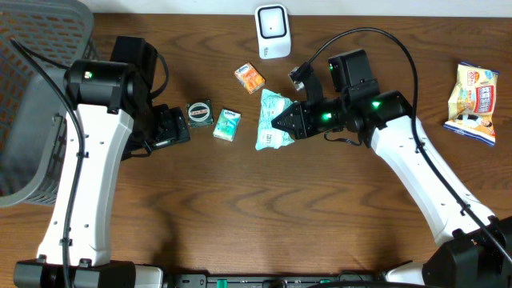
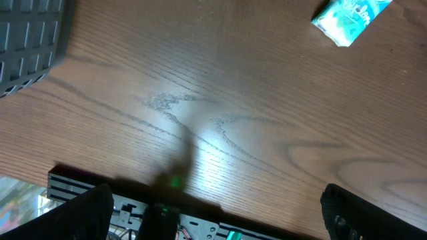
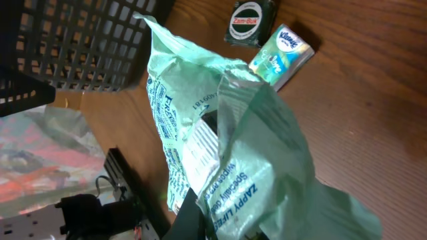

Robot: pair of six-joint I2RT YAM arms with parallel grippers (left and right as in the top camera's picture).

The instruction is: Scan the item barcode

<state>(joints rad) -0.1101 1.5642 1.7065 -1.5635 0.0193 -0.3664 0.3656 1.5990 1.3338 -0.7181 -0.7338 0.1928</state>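
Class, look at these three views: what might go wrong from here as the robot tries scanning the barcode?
1. The right gripper pinches the crumpled green packet by one edge; it might slip, or folds may hide the barcode.
2. Swinging toward the white scanner, the packet may knock the orange pack lying between.

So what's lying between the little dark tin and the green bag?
A small teal tissue pack, seen from overhead, lies between the tin and the green bag.
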